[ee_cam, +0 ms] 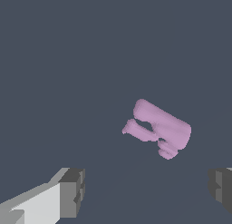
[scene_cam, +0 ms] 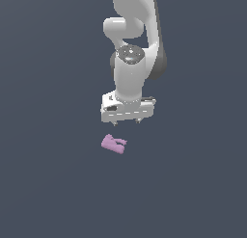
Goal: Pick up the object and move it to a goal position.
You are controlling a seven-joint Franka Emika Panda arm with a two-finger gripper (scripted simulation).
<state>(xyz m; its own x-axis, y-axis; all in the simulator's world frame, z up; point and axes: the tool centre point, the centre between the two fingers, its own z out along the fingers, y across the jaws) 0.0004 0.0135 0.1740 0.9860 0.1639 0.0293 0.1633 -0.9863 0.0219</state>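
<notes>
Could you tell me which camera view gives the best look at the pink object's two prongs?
The wrist view: the pink object fills more of the picture, so its stubby prongs show apart. In the exterior view it is small, below the gripper, its prongs barely distinguishable.

The white arm reaches straight down, its hand (scene_cam: 127, 121) empty, fingers (ee_cam: 72, 191) spread wide apart.

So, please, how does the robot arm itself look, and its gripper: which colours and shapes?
The arm is glossy white with rounded, tubular links and dark grey joint sections. One joint bears a round dark cap with small pale dots. The gripper is a wide, boxy white block with a small dark marking; its fingertips are grey and blocky.
</notes>
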